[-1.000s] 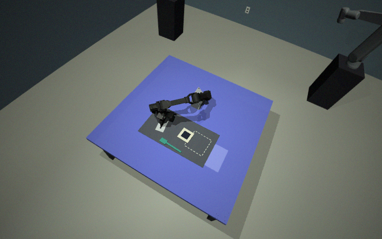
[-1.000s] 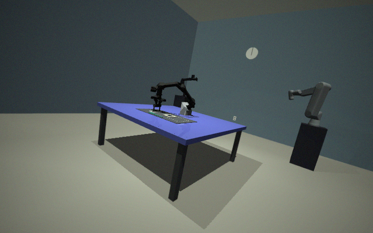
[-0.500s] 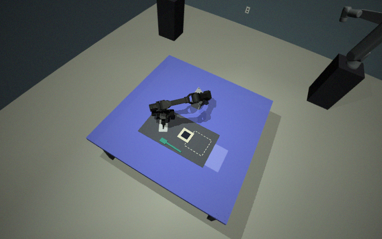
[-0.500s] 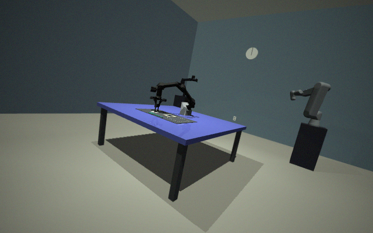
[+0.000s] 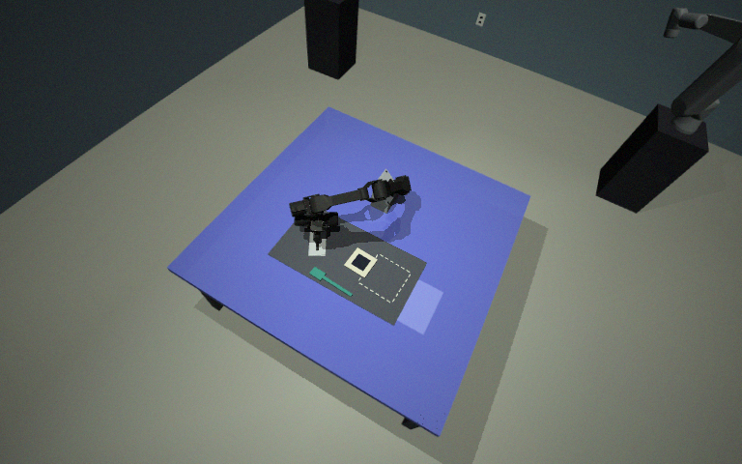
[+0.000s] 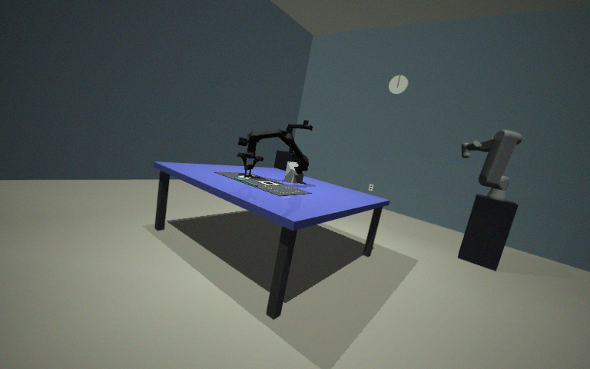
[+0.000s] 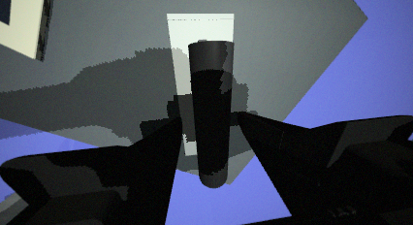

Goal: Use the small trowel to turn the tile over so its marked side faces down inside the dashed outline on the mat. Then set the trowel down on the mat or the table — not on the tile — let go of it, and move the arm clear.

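Note:
The small trowel (image 5: 322,251) (image 7: 211,60), a white rectangular blade with a dark round handle above it, lies on the left part of the dark mat (image 5: 386,314) (image 7: 301,36). My gripper (image 5: 317,233) (image 6: 247,175) (image 7: 209,118) points down over it and is open. Its fingers stand on both sides of the handle, with a narrow gap at each side in the wrist view. The cream tile (image 5: 350,264) (image 6: 262,182) (image 7: 21,28) lies flat with its dark square up, at the left edge of the dashed outline (image 5: 391,301), mostly beside it.
A green spatula-like tool (image 5: 317,274) lies near the mat's front edge, in front of the trowel and tile. A pale rectangle (image 5: 422,305) shows on the blue table (image 5: 449,229), right of the mat. Another grey arm (image 5: 714,74) (image 6: 499,157) stands on a dark pedestal away from the table.

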Robot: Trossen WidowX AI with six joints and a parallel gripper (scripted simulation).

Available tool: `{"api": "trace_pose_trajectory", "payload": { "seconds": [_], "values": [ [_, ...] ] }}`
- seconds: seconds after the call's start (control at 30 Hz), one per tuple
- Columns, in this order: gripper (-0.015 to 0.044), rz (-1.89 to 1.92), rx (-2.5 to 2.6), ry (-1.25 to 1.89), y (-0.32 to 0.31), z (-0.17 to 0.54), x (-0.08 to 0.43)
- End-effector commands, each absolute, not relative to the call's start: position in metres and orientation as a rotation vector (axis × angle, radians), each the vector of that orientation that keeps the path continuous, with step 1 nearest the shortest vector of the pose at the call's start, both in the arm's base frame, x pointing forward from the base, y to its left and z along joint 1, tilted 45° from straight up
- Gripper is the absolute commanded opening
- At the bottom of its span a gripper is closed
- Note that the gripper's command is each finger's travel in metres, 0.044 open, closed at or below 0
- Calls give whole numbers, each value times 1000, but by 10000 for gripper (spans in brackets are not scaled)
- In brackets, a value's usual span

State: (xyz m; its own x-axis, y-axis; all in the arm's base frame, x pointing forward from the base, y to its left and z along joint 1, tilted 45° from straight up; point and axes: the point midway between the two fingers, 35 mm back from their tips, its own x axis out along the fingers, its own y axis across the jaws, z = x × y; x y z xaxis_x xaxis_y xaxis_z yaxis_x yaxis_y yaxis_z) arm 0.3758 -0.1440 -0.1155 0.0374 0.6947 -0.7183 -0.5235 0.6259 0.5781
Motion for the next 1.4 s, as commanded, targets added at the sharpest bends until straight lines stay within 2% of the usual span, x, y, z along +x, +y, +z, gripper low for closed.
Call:
{"api": "trace_pose_trajectory", "payload": {
  "seconds": [0.0, 0.33, 0.5, 1.37],
  "values": [
    [270, 944, 170, 1209, -144, -116, 376],
    [270, 944, 169, 1209, -146, -114, 376],
    [270, 957, 153, 1199, -175, -82, 371],
    [270, 938, 177, 1214, -155, -105, 375]
  ]
}}
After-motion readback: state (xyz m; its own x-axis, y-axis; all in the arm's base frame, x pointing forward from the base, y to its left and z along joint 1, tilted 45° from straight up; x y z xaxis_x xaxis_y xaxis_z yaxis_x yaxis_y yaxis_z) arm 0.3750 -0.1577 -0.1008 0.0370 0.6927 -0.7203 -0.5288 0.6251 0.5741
